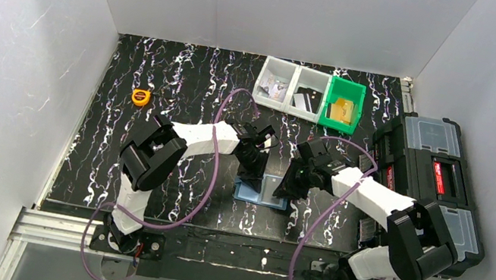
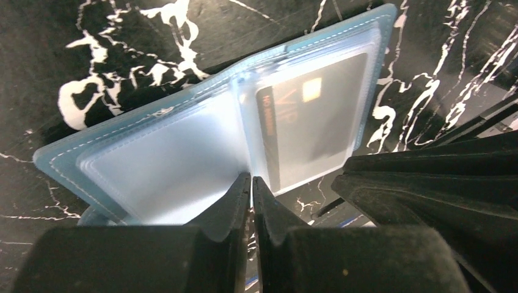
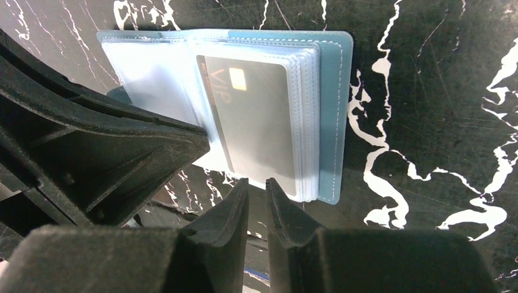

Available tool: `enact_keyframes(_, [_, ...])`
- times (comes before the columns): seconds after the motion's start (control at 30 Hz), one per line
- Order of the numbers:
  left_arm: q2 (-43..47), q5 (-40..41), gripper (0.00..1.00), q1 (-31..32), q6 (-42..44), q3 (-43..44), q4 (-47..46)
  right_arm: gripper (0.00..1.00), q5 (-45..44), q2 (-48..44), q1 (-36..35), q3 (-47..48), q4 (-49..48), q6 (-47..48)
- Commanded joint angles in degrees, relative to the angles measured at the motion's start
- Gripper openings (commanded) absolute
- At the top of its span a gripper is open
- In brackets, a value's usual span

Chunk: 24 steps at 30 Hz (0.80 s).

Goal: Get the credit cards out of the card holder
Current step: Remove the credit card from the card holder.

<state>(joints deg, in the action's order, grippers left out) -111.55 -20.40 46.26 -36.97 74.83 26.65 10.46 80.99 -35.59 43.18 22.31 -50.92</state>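
Note:
The dusty-blue card holder (image 1: 268,192) lies open on the black marbled table between my two grippers. Its clear sleeves (image 2: 171,165) are fanned out, and a dark grey credit card (image 3: 256,122) with a gold chip sits inside the top right sleeve (image 2: 311,116). My left gripper (image 2: 251,179) stands at the fold, its jaws pinched on the thin edge of a sleeve. My right gripper (image 3: 256,182) is at the near edge of the sleeve with the card. Its jaws are a narrow gap apart with nothing between them.
Two clear bins (image 1: 291,86) and a green bin (image 1: 343,104) holding cards stand at the back. A yellow tape measure (image 1: 141,96) lies at the back left. A black toolbox (image 1: 430,180) fills the right side. Each gripper's body crowds the other's wrist view.

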Motion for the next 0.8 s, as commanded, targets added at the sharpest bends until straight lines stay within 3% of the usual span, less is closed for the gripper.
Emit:
enact_keyframes(0.0, [-0.1, 3.3, 0.04, 0.0, 1.6, -0.5, 3.9, 0.25, -0.1, 1.1, 0.3, -0.2, -1.6, 0.3])
enact_keyframes(0.13, [-0.8, 4.2, 0.01, 0.0, 1.8, -0.5, 5.0, 0.32, -0.2, 1.2, 0.5, -0.4, -1.7, 0.2])
enact_keyframes(0.53, [-1.7, 4.2, 0.00, 0.0, 1.3, -1.5, 4.9, 0.36, -0.3, 1.6, 0.7, -1.0, -2.1, 0.0])
enact_keyframes(0.77, [-1.3, 4.3, 0.00, 0.0, 1.1, -2.0, 4.7, 0.44, -0.3, 2.1, 0.7, -0.9, -2.3, 0.2])
